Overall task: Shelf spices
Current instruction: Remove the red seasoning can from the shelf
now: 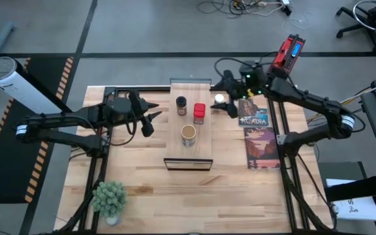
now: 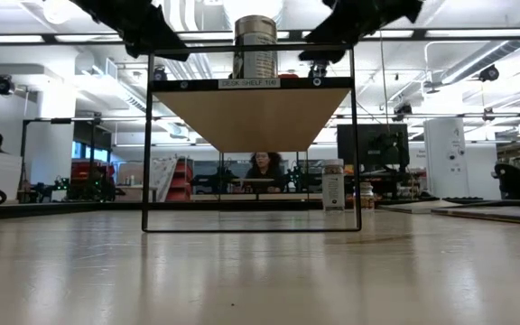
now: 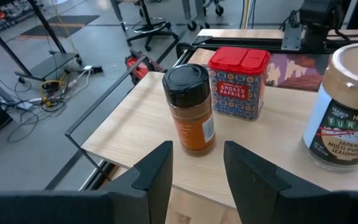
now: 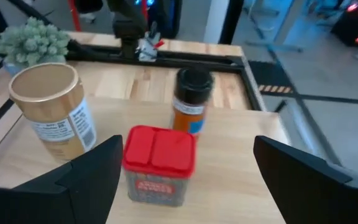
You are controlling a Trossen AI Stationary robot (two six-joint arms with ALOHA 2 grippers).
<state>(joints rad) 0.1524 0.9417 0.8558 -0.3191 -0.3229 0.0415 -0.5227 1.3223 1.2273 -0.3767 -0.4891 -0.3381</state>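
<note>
Three spices on the shelf (image 1: 189, 153) – dark jar (image 1: 181, 104), red tin (image 1: 199, 113), tan-topped jar (image 1: 188, 134) | white-capped jar (image 1: 220, 100) on table (image 1: 142, 183) beside shelf | right gripper (image 1: 231, 104) fingers wide, empty – centre them round the cap, then close | left gripper (image 1: 150, 119) part open, empty.

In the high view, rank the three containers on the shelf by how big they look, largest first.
1. Tan-topped jar, widest round top.
2. Red tin, smaller rectangular top.
3. Black-lidded jar, smallest top.
All three stand on the shelf, so camera distance barely skews this. Height cannot be judged from straight above.
</note>
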